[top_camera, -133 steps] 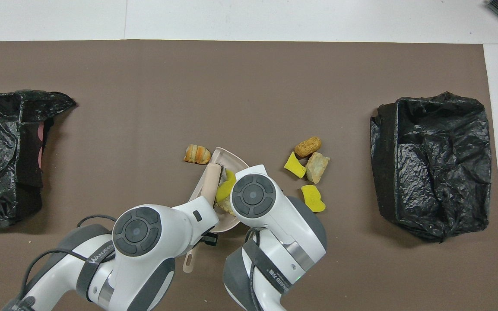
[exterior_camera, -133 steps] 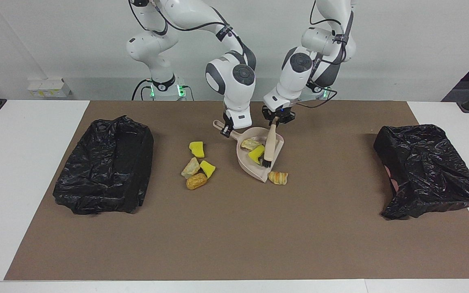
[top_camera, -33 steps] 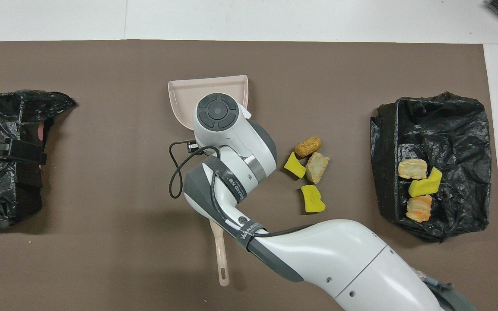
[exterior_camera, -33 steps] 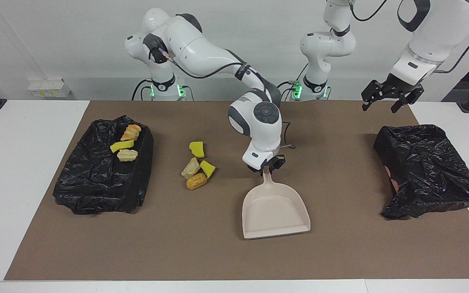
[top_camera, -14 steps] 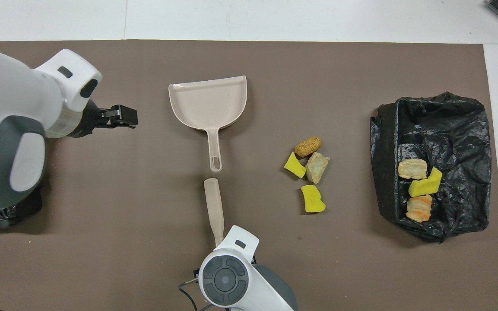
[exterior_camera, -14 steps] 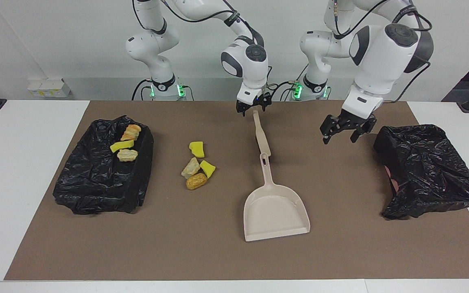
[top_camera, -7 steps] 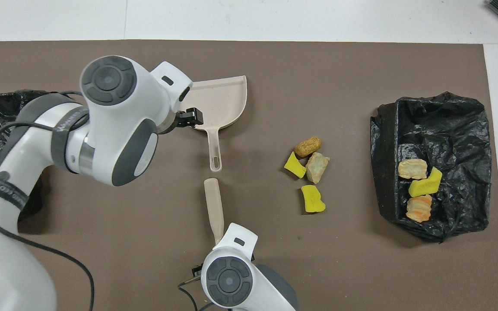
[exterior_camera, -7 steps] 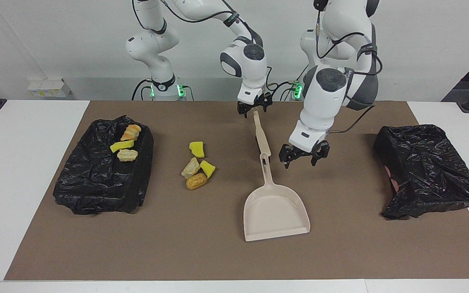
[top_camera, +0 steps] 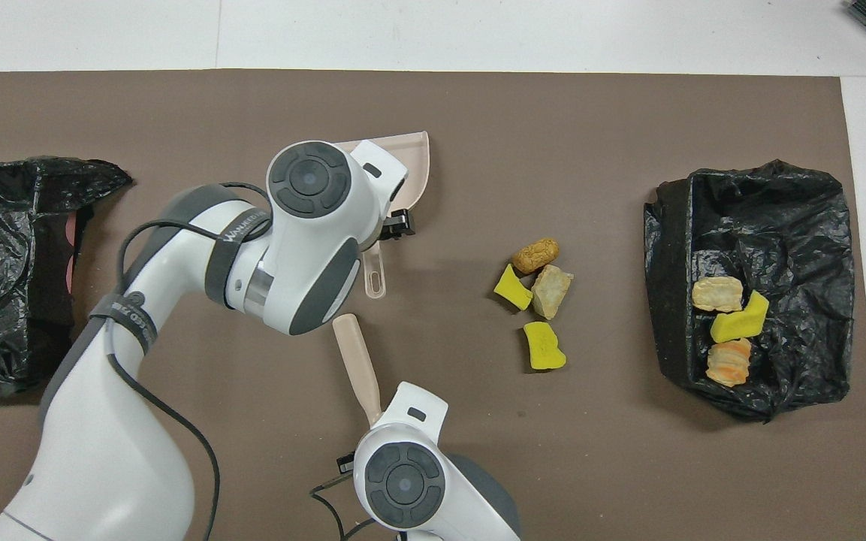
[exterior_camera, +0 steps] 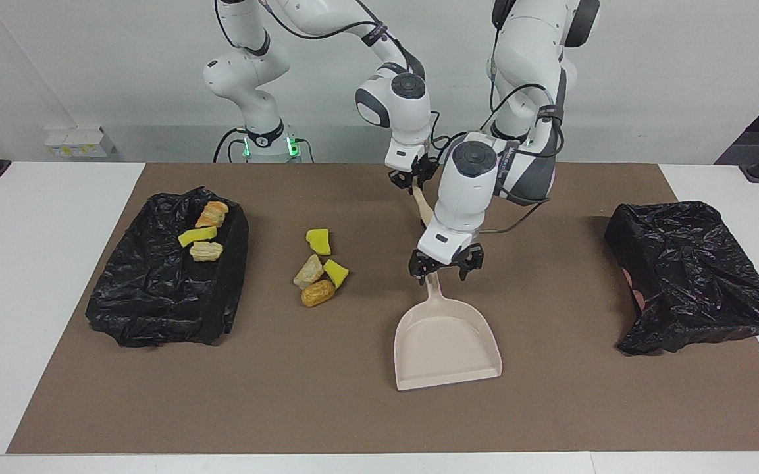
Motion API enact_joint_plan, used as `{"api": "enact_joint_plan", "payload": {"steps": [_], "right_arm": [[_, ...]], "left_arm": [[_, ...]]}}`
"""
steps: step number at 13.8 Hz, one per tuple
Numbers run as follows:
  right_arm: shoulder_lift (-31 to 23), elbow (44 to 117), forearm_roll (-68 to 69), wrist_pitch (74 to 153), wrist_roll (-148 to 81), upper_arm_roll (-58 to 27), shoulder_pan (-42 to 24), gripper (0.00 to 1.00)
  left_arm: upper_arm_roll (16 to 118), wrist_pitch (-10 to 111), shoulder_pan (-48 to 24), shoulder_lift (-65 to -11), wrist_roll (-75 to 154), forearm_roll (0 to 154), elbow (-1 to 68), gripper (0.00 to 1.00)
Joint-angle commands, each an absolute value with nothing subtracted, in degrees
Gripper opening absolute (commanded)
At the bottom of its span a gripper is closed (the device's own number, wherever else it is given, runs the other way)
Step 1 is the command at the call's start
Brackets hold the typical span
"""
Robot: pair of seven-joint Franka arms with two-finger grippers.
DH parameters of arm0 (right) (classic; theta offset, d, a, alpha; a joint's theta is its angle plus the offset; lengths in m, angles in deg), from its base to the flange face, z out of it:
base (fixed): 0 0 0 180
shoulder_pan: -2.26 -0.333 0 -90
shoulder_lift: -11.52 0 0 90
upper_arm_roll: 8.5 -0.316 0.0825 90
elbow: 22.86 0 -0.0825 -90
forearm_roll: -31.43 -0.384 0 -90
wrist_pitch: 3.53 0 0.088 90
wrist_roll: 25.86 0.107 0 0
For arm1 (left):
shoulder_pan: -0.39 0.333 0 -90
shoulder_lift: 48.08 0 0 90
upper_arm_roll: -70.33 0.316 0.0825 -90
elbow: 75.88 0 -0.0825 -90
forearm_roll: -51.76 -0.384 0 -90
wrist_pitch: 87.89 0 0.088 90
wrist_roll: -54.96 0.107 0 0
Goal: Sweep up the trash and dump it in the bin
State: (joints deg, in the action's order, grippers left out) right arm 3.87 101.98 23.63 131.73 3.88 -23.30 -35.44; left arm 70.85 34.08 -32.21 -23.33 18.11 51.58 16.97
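We see R gripper [exterior_camera: 412,185] clamped on brush [top_camera: 356,359]; L gripper [exterior_camera: 445,266] spread over dustpan [exterior_camera: 448,342] handle. Four scraps [exterior_camera: 318,264] beside pan; bin [exterior_camera: 167,270] near.

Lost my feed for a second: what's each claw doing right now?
Left claw: open, over the beige plastic dustpan handle, not gripping.
Right claw: shut on the beige-handled brush.
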Motion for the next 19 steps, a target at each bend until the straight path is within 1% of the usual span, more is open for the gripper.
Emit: {"api": "enact_joint_plan", "payload": {"steps": [1, 3, 4, 5, 6, 7, 8, 11, 13, 15, 17, 19], "right_arm": [[4.1, 101.6, 23.3, 131.0, 3.7, -23.1, -34.1, 0.0], [7.1, 101.0, 24.5, 125.3, 5.2, -23.1, -32.0, 0.0], [9.6, 101.0, 24.9, 121.6, 5.3, -23.2, -29.9, 0.0], [12.4, 101.0, 25.0, 117.1, 4.9, -23.2, -27.7, 0.0], [14.6, 101.2, 25.9, 113.1, 4.6, -23.2, -25.8, 0.0], [16.0, 101.5, 27.1, 110.1, 4.4, -23.2, -24.0, 0.0], [16.7, 101.5, 28.6, 107.9, 4.3, -23.2, -21.7, 0.0], [16.5, 101.4, 35.5, 106.9, 3.2, -23.3, -17.2, 0.0], [15.0, 101.1, 40.4, 107.9, -0.7, -23.3, -12.7, 0.0], [13.8, 100.5, 45.2, 108.0, -6.8, -23.3, -7.5, 0.0], [12.5, 100.1, 48.8, 108.6, -11.6, -23.4, -2.9, 0.0], [10.7, 100.0, 49.7, 109.2, -14.3, -23.4, -0.5, 0.0]], "left_arm": [[71.8, 34.3, -33.7, -22.3, 16.6, 52.0, 17.5, 1.0], [71.8, 32.6, -33.6, -22.3, 16.6, 51.9, 17.6, 1.0], [71.8, 31.9, -33.7, -22.4, 16.5, 51.9, 17.5, 0.93], [72.0, 31.4, -34.0, -22.5, 16.2, 52.0, 17.5, 0.6], [72.0, 31.3, -33.9, -22.5, 15.8, 51.9, 17.5, 0.31], [71.9, 31.1, -34.0, -22.5, 15.8, 51.9, 17.6, 0.09], [71.9, 31.1, -34.0, -22.6, 15.9, 51.9, 18.2, 0.0], [71.9, 31.1, -33.4, -22.9, 16.1, 51.9, 18.3, 0.0], [72.7, 30.5, -33.0, -23.9, 16.7, 51.9, 18.1, 0.0], [72.5, 29.2, -30.0, -25.0, 18.1, 51.8, 17.5, 0.0], [72.5, 25.1, -27.6, -25.1, 25.1, 52.1, 15.3, 0.0], [72.7, 21.4, -25.0, -25.1, 31.9, 52.0, 14.3, 0.0]]}}
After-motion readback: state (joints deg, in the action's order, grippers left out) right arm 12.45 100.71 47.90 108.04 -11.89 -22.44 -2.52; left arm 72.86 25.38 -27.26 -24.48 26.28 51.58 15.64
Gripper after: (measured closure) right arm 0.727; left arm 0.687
